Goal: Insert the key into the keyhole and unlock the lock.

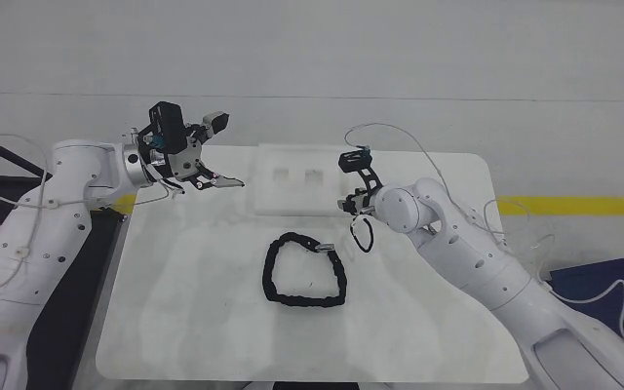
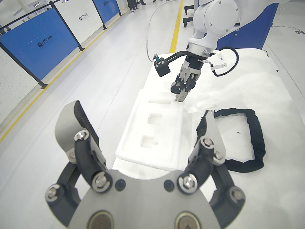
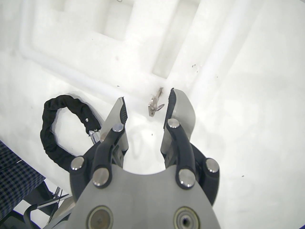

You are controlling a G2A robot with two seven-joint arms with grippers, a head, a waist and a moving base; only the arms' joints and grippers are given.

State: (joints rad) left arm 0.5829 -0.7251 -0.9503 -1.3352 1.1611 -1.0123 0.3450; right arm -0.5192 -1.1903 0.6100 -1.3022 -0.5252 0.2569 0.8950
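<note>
A black fabric-covered chain lock (image 1: 302, 271) lies looped in the middle of the white table, its metal end (image 1: 325, 250) pointing toward the right arm. In the right wrist view a small silver key (image 3: 155, 102) with a ring stands upright, stuck in the edge of the white foam tray (image 3: 78, 46). My right gripper (image 3: 146, 101) is closing above the key, which sits between its fingers without touching them. The chain lock (image 3: 57, 125) shows beside it. My left gripper (image 2: 143, 117) is open and empty, raised over the table's far left corner (image 1: 210, 156).
The foam tray (image 1: 297, 180) with rectangular recesses sits at the table's back middle. A black cable loop (image 1: 363, 236) hangs from the right wrist. Blue barrier panels (image 2: 35, 41) stand on the floor beyond the table.
</note>
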